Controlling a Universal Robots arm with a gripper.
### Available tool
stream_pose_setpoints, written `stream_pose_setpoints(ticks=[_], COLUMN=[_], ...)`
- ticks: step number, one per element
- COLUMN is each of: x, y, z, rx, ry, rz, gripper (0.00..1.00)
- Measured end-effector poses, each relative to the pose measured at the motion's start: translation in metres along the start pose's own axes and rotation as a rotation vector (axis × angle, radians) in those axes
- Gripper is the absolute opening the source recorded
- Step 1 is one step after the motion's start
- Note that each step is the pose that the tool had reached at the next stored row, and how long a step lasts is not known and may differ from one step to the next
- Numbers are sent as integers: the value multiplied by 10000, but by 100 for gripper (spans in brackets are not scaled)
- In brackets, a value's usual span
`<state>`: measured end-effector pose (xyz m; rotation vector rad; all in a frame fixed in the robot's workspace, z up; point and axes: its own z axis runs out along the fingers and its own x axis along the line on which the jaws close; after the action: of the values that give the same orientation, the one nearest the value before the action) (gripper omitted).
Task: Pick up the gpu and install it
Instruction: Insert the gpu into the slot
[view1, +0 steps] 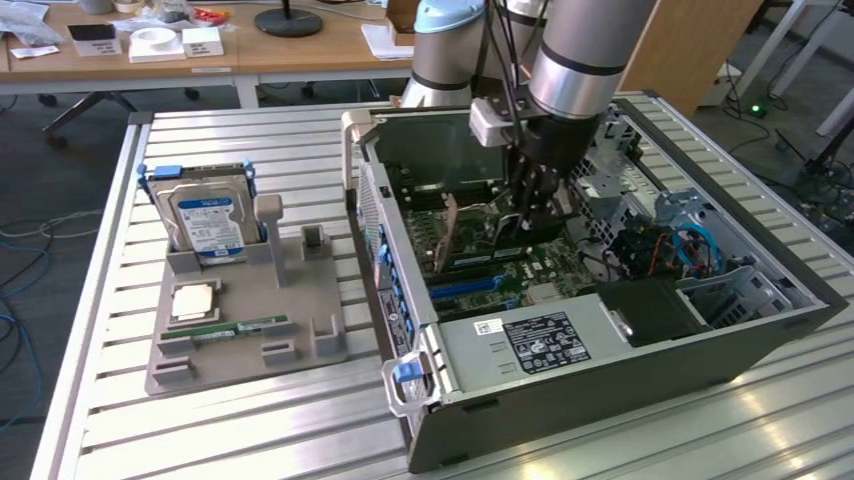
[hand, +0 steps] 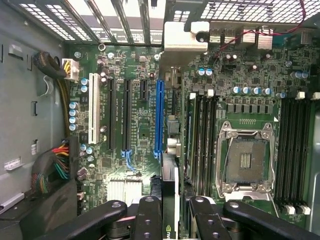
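Items, from the exterior view's left to its right:

- Slatted metal table (view1: 267, 430): bears everything listed below.
- Grey holder tray (view1: 310, 340): stands on the table, well apart from the gripper. Contents: silver hard drive (view1: 207, 215) with a blue label, upright at the far end; square processor chip (view1: 194, 300), lying flat; green RAM stick (view1: 247, 327), standing on its long edge just beside the chip.
- Open computer case (view1: 641, 370): lies on its side just beside the tray, motherboard (hand: 250, 75) facing up.
- Blue expansion slot (hand: 159, 120): long, on the motherboard among black slots.
- Gpu (hand: 170, 190): inside the case, seen edge-on in the wrist view. It is held on edge over the motherboard, just beside the blue slot and parallel to it, its silvery bracket end toward the case's vented rear wall.
- Gripper (view1: 531, 215): reaches down into the case from the grey arm (view1: 581, 50). The jaws stand narrow, clamped on the gpu's two faces.
- Empty processor socket (hand: 245, 160): beside the memory slots.
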<state>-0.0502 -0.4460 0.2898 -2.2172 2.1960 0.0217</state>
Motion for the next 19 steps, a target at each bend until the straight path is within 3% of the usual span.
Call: stream_pose_setpoints(ticks=[19], x=[1], y=[94], z=[64], rx=[21], ry=[-3], rz=[-37], gripper=[26])
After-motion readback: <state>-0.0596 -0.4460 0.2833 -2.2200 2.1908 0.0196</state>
